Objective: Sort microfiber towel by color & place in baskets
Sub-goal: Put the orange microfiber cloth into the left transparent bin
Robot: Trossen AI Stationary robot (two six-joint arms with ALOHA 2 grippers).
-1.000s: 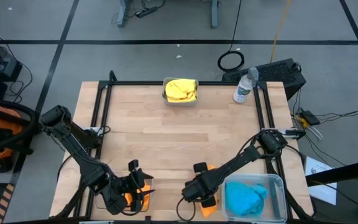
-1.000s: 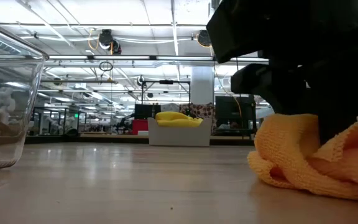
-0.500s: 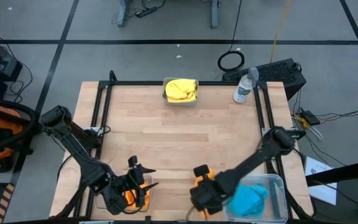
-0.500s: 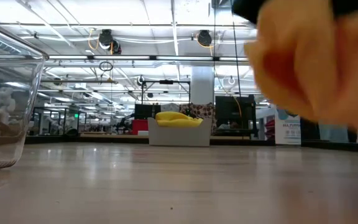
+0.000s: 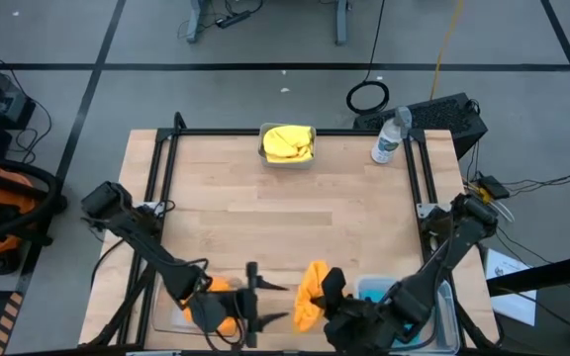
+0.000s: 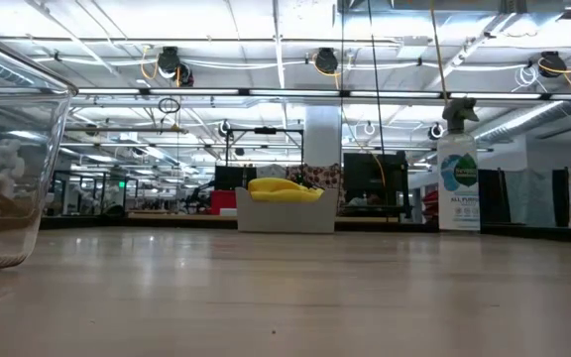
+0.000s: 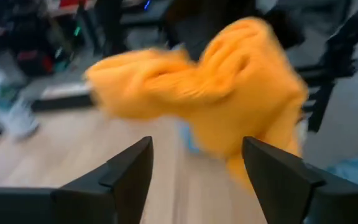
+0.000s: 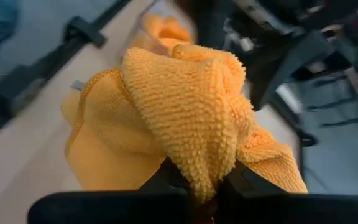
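The wooden table (image 5: 285, 227) carries three baskets. The left clear basket (image 5: 171, 314) sits at the near left corner; it holds one orange towel (image 5: 221, 297), partly covered by the left arm. In the low view its clear wall (image 6: 18, 178) fills the left edge, with an orange patch behind it. The right clear basket (image 5: 441, 297) sits at the near right corner; a blue towel (image 5: 376, 294) shows inside it beneath the right arm. The small greyish basket (image 5: 287, 145) stands at the far edge, centre, and holds yellow towel material (image 5: 286, 141); the low view shows it far across the table (image 6: 285, 210). A spray bottle (image 5: 388, 138) of cleaner stands at the far right corner, well apart from the baskets.

The right gripper (image 5: 327, 297) is raised above the near edge between the two clear baskets. Its fingers are pinched on a second orange towel (image 5: 312, 289), which hangs bunched from them, clear of the table; the right wrist view shows the cloth (image 8: 185, 118) clamped between the fingertips.

The left gripper (image 5: 263, 302) is just beside the left clear basket, pointing toward the held towel. Its fingers (image 7: 126, 171) are spread wide, with nothing between them; the held orange towel (image 7: 229, 87) appears ahead of them, not touching.
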